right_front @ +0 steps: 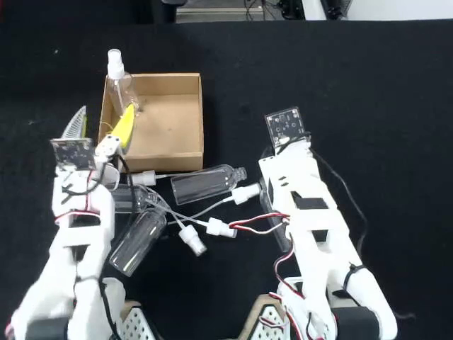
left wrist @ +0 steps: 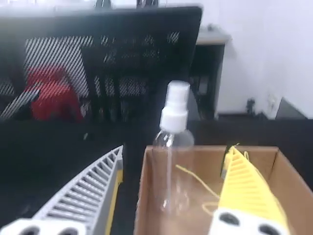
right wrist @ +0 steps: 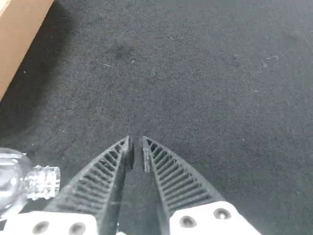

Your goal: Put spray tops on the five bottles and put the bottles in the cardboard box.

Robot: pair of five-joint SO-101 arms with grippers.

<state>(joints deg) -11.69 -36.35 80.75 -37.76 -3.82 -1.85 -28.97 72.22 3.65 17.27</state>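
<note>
One capped bottle [right_front: 120,88] stands in the box's [right_front: 177,134] 10 o'clock corner; left gripper [left wrist: 174,149] spread, right gripper [right wrist: 136,147] nearly pressed together, both empty; next, likely, capping a loose bottle [right_front: 205,183].

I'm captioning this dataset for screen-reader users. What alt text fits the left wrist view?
A clear bottle with a white spray top stands upright in a corner of the cardboard box. The left claw is open, its grey finger outside the box wall and its yellow finger inside.
</note>
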